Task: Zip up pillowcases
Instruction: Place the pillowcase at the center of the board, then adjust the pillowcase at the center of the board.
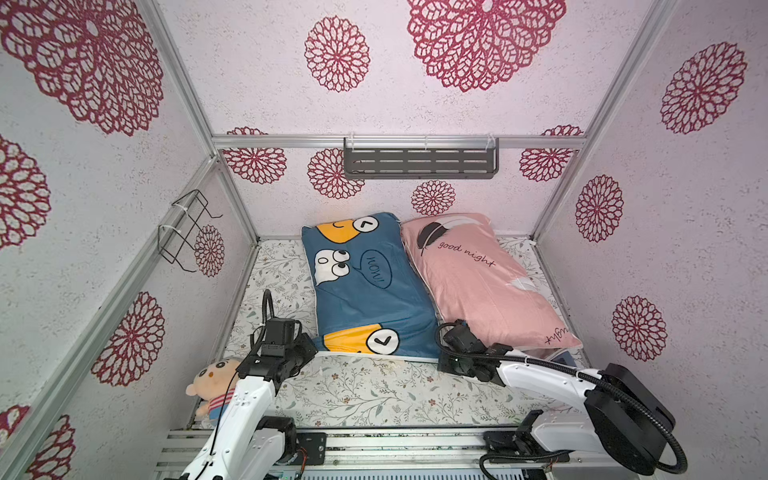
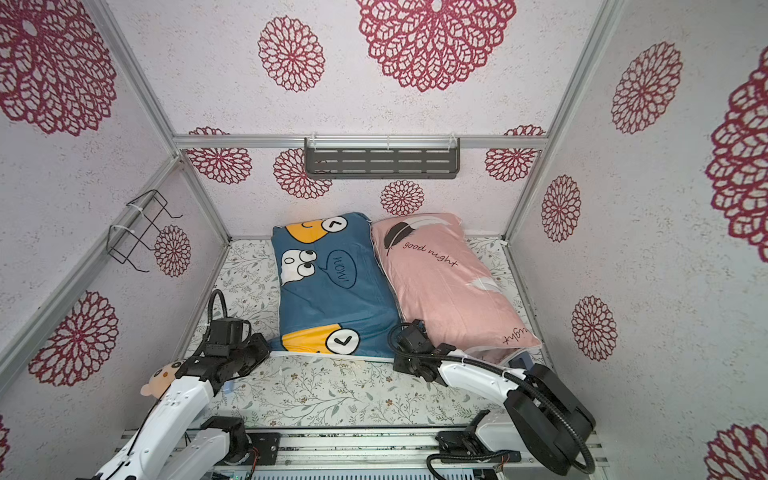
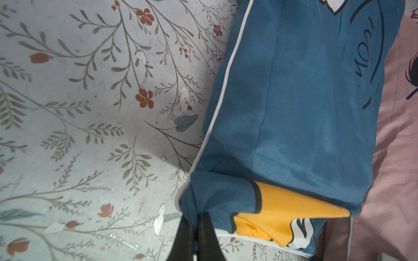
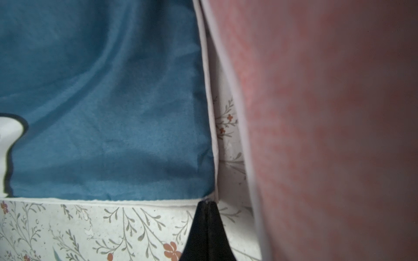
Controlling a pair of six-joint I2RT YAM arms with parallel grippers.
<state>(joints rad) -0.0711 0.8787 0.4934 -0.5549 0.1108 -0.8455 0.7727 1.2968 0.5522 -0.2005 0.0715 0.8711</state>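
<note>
While left tool [image 3: 196,220] pinches filled blue pillowcase [image 3: 294,113] corner, right tool [image 4: 208,205] shut, perhaps on its zipper [image 4: 147,201].

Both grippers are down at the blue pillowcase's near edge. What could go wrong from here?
1. The left gripper pinches a bunched corner of the blue pillowcase; under tension that fabric might slip out.
2. The right gripper is shut at the other end of the white zipper edge, but what it pinches is hidden; it may have missed the pull.
3. The pink pillowcase lies right beside that corner and could get dragged or snagged.
</note>
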